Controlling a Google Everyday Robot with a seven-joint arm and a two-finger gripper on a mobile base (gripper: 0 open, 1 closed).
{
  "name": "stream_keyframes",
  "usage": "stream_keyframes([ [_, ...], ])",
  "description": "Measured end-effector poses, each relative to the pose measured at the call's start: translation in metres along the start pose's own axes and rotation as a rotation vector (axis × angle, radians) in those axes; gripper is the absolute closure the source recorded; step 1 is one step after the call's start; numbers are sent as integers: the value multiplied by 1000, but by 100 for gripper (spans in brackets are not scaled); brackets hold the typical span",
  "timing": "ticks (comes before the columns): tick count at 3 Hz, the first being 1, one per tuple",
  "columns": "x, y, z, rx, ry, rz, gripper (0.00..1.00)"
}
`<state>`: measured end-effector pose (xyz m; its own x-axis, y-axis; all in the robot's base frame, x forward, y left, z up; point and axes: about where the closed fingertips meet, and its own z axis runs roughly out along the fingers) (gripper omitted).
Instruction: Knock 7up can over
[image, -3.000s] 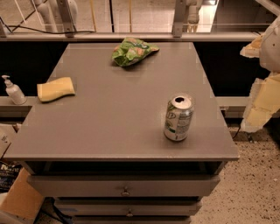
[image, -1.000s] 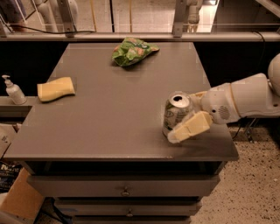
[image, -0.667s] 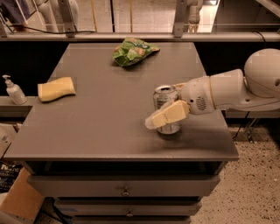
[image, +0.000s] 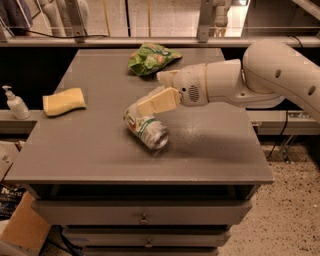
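Observation:
The 7up can (image: 145, 126) is a silver can with a green-and-white label. It lies tipped on its side near the middle of the grey table (image: 90, 150), with one round metal end facing the front right. My gripper (image: 161, 90) reaches in from the right on a white arm (image: 270, 70). It is just above and behind the can. Its two cream fingers are spread apart, and the lower finger (image: 159, 102) rests against the can's upper side. The gripper holds nothing.
A green snack bag (image: 152, 57) lies at the back of the table. A yellow sponge (image: 63, 101) lies at the left. A soap bottle (image: 15, 103) stands on a ledge left of the table. Drawers (image: 144, 219) sit under the tabletop, and a cardboard box (image: 20, 230) stands at the lower left.
My arm has swept in from the right to the left across the table. The can, upright near the right front before, has been pushed left and has tipped onto its side.

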<state>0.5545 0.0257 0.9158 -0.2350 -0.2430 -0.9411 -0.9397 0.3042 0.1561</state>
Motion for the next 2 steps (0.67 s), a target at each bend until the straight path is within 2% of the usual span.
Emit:
stream_keyframes([
  [1,-2,-10,-8,26,9,-17,0],
  [2,7,-27,-34,73,30,-36,0],
])
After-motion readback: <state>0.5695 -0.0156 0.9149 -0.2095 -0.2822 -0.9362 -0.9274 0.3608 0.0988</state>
